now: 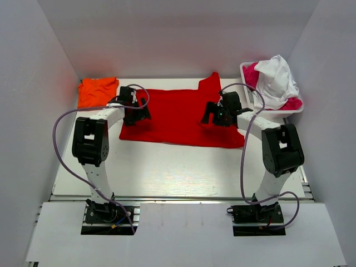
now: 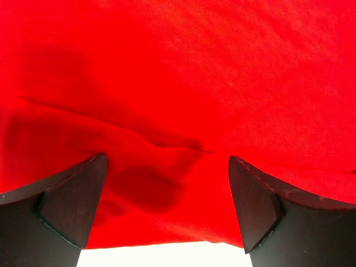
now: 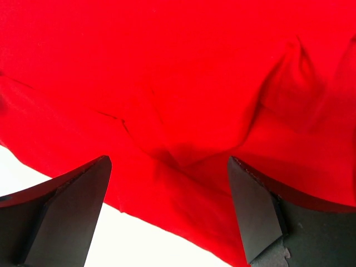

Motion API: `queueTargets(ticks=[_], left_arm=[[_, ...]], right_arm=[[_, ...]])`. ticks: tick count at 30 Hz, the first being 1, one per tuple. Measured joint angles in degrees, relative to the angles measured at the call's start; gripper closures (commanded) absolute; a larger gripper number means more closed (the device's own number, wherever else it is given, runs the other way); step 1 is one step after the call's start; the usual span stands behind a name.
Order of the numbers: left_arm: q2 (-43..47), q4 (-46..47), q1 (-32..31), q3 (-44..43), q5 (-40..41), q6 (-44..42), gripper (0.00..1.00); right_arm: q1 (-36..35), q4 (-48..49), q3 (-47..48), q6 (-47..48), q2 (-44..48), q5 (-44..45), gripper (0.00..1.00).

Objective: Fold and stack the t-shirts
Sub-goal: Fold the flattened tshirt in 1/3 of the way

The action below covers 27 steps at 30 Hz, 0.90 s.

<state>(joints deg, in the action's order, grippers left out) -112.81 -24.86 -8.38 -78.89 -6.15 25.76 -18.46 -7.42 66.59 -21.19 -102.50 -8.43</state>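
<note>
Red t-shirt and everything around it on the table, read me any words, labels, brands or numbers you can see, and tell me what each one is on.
No readable text in any view.
red t-shirt: plain, no print or label showing.
orange t-shirt: plain.
basket and the clothes in it: no lettering visible.
left fingers and right fingers: bare black, unmarked.

The top view looks down from high behind the arm bases (image 1: 108, 214), taking in the whole desk (image 1: 167, 167). Both wrist views sit very close over the red t-shirt (image 1: 178, 114), facing down; all three share that cloth
</note>
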Motion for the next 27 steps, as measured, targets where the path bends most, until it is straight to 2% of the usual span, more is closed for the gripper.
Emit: queueTargets(ticks=[10,23,27], left_arm=[[0.4,2.9,-1.4,3.4,-0.8,-2.0,0.00],[0.4,3.1,-1.6,3.6,0.7,-2.3,0.00],[0.4,3.1,-1.7,3.6,1.0,-2.4,0.00]], right_arm=[[0.0,2.1,-0.2,-2.5,-3.4,1.0,0.10],[0.1,6.5,-0.8,-4.2,-6.0,1.7,0.10],[0.1,7.8,-0.8,-4.9,-6.0,1.9,0.15]])
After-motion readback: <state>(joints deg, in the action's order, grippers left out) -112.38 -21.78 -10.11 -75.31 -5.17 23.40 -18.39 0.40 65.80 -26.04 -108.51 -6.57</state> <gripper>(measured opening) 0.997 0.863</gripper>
